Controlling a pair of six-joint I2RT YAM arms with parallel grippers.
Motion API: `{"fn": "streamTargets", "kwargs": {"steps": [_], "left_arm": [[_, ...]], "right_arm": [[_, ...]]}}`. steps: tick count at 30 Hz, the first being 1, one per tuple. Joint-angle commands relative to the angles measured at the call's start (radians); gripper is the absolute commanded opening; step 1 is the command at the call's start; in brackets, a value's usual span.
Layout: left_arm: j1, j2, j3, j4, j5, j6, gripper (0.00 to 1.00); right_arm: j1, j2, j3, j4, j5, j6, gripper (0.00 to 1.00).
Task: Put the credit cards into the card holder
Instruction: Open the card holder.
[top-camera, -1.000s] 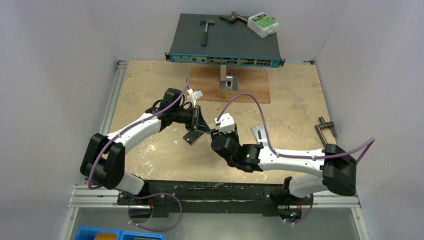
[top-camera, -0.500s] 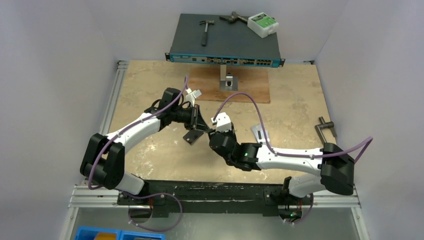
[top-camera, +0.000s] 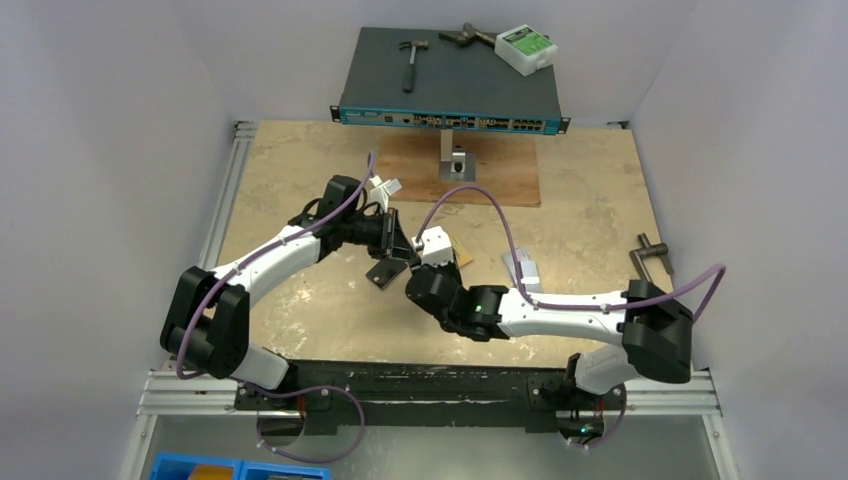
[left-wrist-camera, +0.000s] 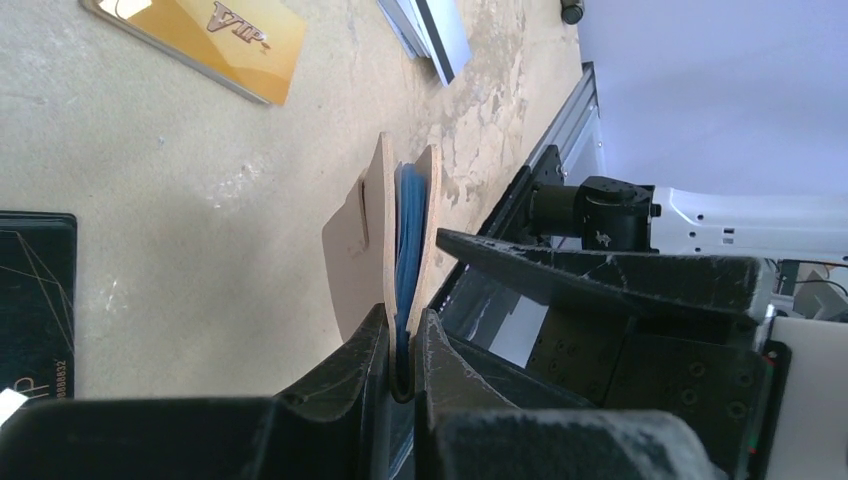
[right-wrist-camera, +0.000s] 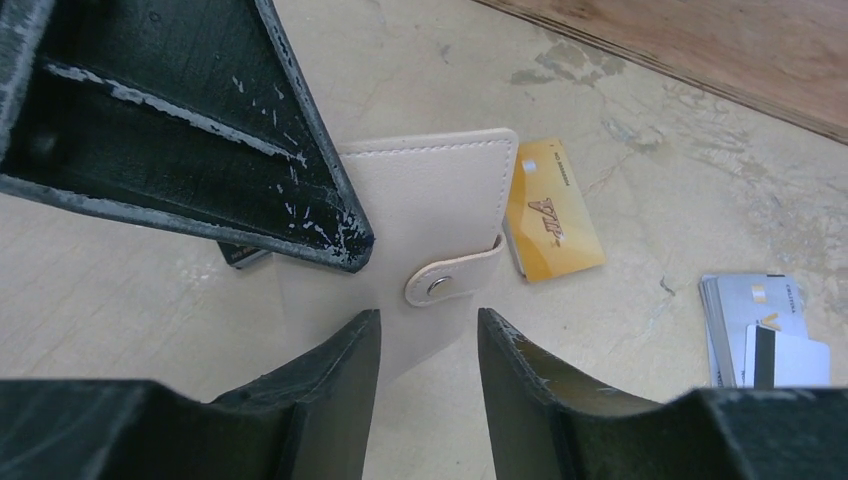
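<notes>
My left gripper (left-wrist-camera: 403, 325) is shut on the side edge of the card holder (left-wrist-camera: 385, 230), a beige folding wallet held upright above the table, with blue pockets showing between its covers. In the right wrist view the card holder (right-wrist-camera: 430, 200) faces me with its snap tab (right-wrist-camera: 445, 280) fastened. My right gripper (right-wrist-camera: 428, 325) is open just short of it, nothing between its fingers. On the table lie the credit cards: an orange-yellow one (right-wrist-camera: 550, 215), a silver-grey stack (right-wrist-camera: 760, 330) and a black one (left-wrist-camera: 35, 300).
A network switch (top-camera: 450, 90) stands at the back with a hammer (top-camera: 410, 60) and a white box (top-camera: 527, 48) on it. A wood board (top-camera: 500, 180) with a metal bracket (top-camera: 455, 160) lies before it. A metal handle (top-camera: 655, 255) sits at the right edge.
My right arm has swung left toward the left gripper and the card holder, and its jaws have narrowed a little. The left arm has not moved.
</notes>
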Motion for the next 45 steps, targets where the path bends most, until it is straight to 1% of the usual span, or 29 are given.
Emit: {"fn": "streamTargets", "kwargs": {"steps": [1, 3, 5, 10, 15, 16, 18, 19, 21, 22, 27, 29, 37, 43, 45], "left_arm": [[0.002, -0.036, 0.015, 0.038, 0.075, -0.026, 0.0], [0.002, -0.034, 0.016, 0.04, 0.078, -0.033, 0.0], [0.002, -0.035, 0.015, 0.046, 0.083, -0.04, 0.0], [0.002, -0.033, 0.007, 0.058, 0.089, -0.05, 0.0], [0.003, -0.031, 0.008, 0.062, 0.091, -0.054, 0.0], [0.002, -0.03, 0.007, 0.062, 0.091, -0.054, 0.0], [0.003, -0.03, 0.007, 0.066, 0.09, -0.054, 0.0], [0.003, -0.029, 0.007, 0.066, 0.089, -0.055, 0.0], [0.003, -0.027, 0.008, 0.064, 0.088, -0.053, 0.0], [0.004, -0.025, 0.01, 0.063, 0.088, -0.052, 0.0], [0.004, -0.024, 0.011, 0.062, 0.089, -0.053, 0.0], [0.003, -0.025, 0.012, 0.063, 0.09, -0.053, 0.0], [0.005, -0.028, 0.014, 0.062, 0.101, -0.062, 0.0], [0.006, -0.03, 0.019, 0.066, 0.108, -0.071, 0.0], [0.006, -0.032, 0.019, 0.066, 0.11, -0.073, 0.0]], "right_arm": [[0.004, 0.078, 0.064, -0.081, 0.103, 0.066, 0.38], [0.004, 0.094, 0.078, -0.093, 0.136, 0.08, 0.32], [0.004, 0.102, 0.091, -0.092, 0.155, 0.083, 0.3], [0.004, 0.091, 0.083, -0.013, 0.176, 0.053, 0.26], [0.007, 0.081, 0.069, 0.089, 0.206, -0.023, 0.24], [0.008, 0.078, 0.066, 0.107, 0.208, -0.035, 0.25], [0.015, 0.065, 0.057, 0.156, 0.197, -0.074, 0.29], [0.023, 0.055, 0.048, 0.187, 0.183, -0.107, 0.32], [0.045, 0.039, 0.027, 0.248, 0.165, -0.16, 0.42], [0.051, 0.034, 0.021, 0.264, 0.155, -0.176, 0.45], [0.056, 0.023, 0.002, 0.289, 0.13, -0.179, 0.46], [0.055, 0.023, -0.003, 0.295, 0.128, -0.176, 0.44], [0.039, 0.059, 0.013, 0.319, 0.197, -0.182, 0.21], [0.007, 0.053, 0.011, 0.331, 0.181, -0.191, 0.12], [-0.005, 0.053, 0.01, 0.314, 0.173, -0.177, 0.06]]}}
